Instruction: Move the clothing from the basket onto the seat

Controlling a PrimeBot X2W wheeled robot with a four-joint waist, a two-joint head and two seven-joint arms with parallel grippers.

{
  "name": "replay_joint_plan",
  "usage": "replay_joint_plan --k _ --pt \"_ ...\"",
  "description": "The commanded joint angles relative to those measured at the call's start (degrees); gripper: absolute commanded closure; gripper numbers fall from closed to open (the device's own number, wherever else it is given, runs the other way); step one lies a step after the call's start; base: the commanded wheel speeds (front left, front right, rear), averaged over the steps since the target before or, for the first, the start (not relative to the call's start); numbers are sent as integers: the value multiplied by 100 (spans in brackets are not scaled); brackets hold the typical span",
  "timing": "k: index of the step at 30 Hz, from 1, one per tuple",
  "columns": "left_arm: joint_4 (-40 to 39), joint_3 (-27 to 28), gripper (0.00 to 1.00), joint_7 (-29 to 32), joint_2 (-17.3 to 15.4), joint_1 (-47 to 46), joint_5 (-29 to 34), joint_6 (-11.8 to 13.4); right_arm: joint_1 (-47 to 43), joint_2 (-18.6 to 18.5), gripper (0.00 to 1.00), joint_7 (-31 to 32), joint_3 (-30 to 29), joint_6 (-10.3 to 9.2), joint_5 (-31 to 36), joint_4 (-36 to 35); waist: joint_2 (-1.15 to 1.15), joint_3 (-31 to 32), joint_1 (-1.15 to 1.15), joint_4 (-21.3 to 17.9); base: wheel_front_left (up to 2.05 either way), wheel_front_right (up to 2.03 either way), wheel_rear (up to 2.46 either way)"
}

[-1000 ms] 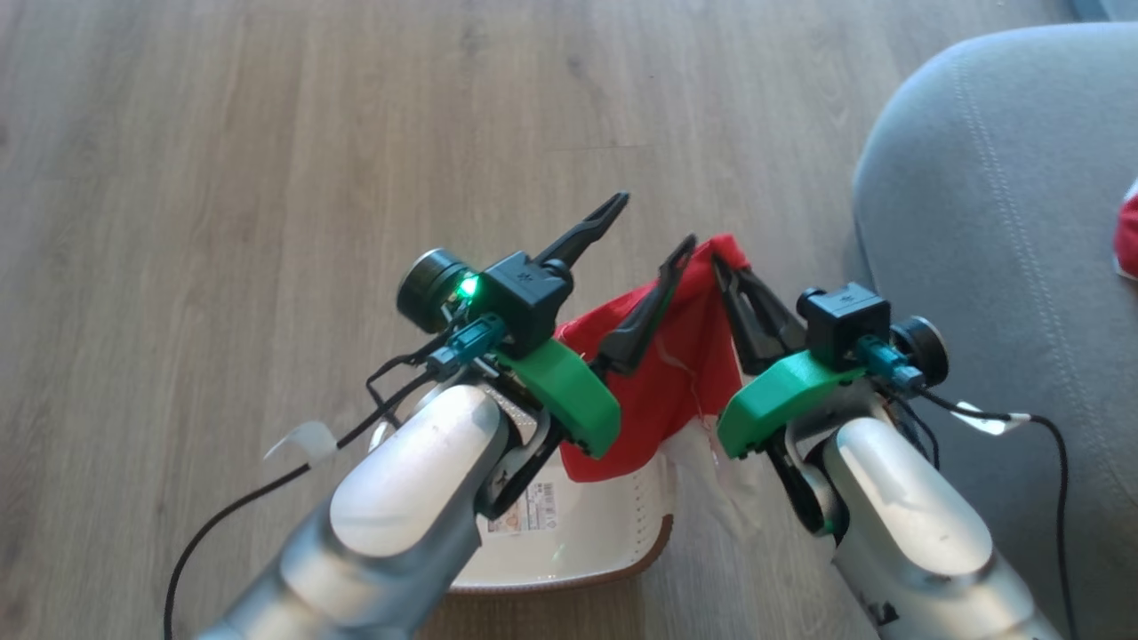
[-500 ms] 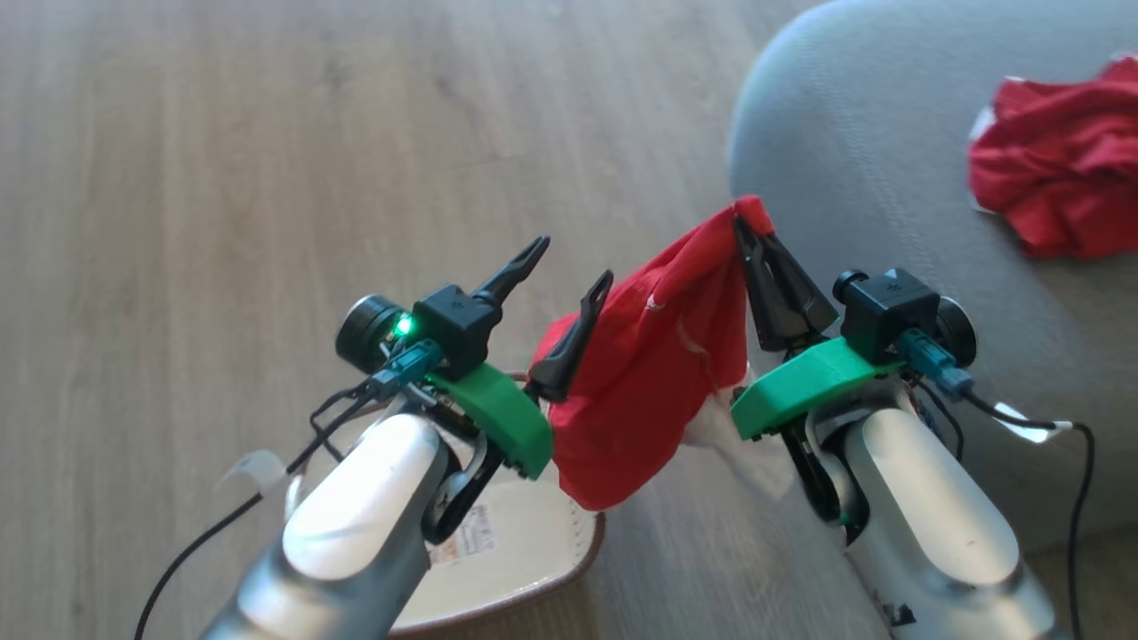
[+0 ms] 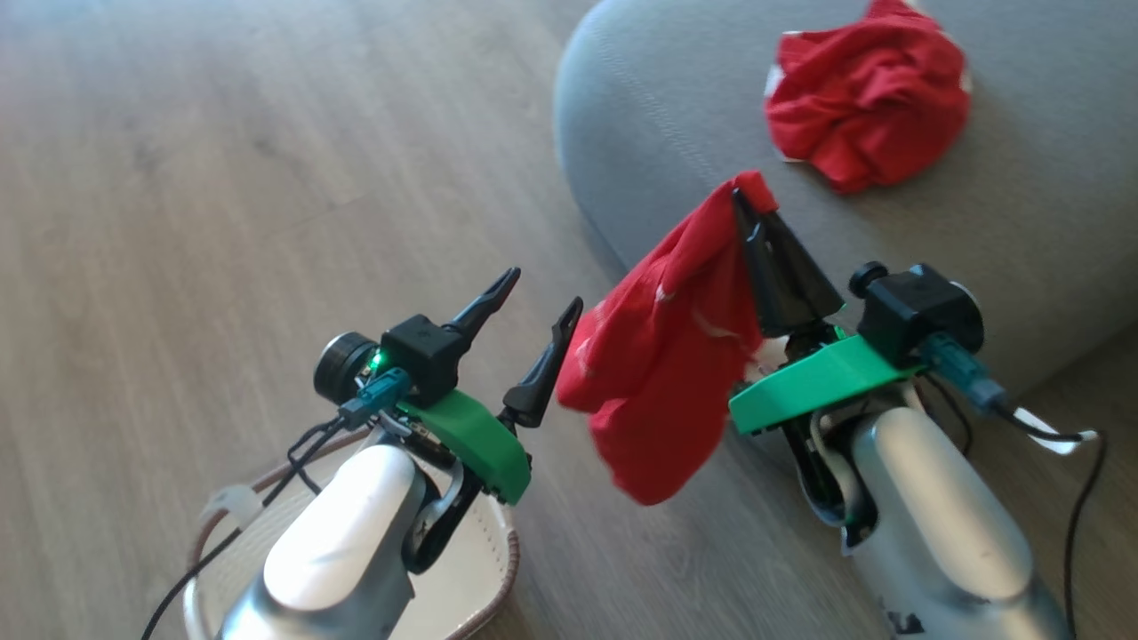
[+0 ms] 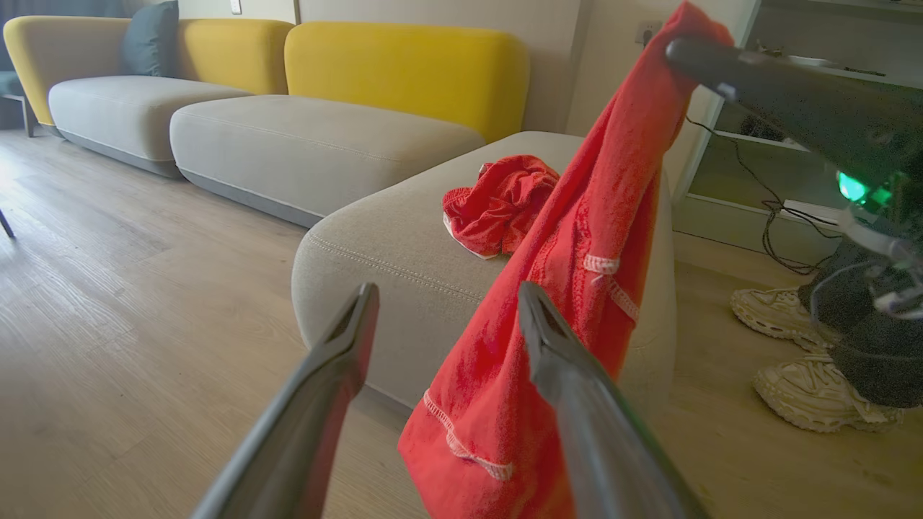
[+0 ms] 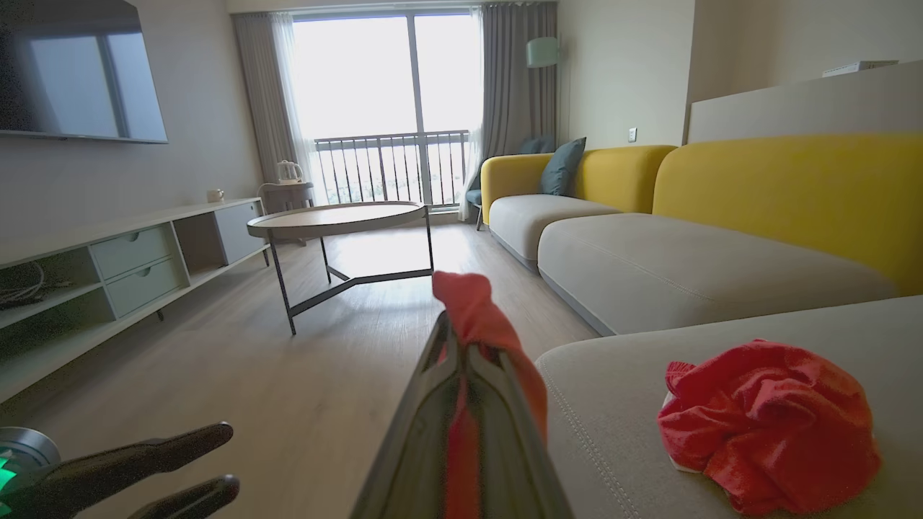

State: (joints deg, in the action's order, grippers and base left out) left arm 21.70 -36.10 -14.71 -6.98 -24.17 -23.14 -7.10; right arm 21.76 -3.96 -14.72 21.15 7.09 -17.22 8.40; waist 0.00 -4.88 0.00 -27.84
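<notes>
The right gripper (image 3: 745, 191) has its jaws shut on a top fold of a red garment (image 3: 667, 356), which hangs free in the air. A small tuft pokes out past the tips, and the rest drapes down and to the left toward the floor (image 3: 222, 178). Its long axis runs nearly straight down from the pinch. The pinch itself sits about at the seat (image 3: 676, 107)'s rounded near corner. Most of the cloth hangs outside that edge, over the floor rather than the cushion.

The left gripper (image 3: 542, 292) has its jaws apart and holds nothing. It is just beside the hanging cloth, above the basket (image 3: 508, 569), which stands on the floor well short of the seat. What shows of the basket's inside looks bare, though the forearm hides much of it.

A second garment (image 3: 867, 107) lies crumpled on the seat, farther in from the corner.

From the right wrist, the cushion spreads ahead and to the right of the jaws, so the right arm is the nearer one and the carry likely goes that way. The low hem may drag on the seat's edge unless the pinch goes well inward before letting go.
</notes>
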Motion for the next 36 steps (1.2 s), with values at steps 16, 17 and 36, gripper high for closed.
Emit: replay_joint_plan --k 16,17,36 --pt "-294 -416 0 -29 -102 -496 -57 -37 -569 30 100 -28 -923 40 392 -1379 0 -343 0 -421 0 0 0" --pt "-330 -445 0 -29 -132 -499 -62 -37 -469 -36 100 -28 -974 40 436 -1393 0 -397 0 -421 0 0 0" --pt "-728 -686 0 -29 -926 -622 134 -38 3109 -1890 100 -28 -1978 40 1111 142 0 -1603 0 -100 0 0 0"
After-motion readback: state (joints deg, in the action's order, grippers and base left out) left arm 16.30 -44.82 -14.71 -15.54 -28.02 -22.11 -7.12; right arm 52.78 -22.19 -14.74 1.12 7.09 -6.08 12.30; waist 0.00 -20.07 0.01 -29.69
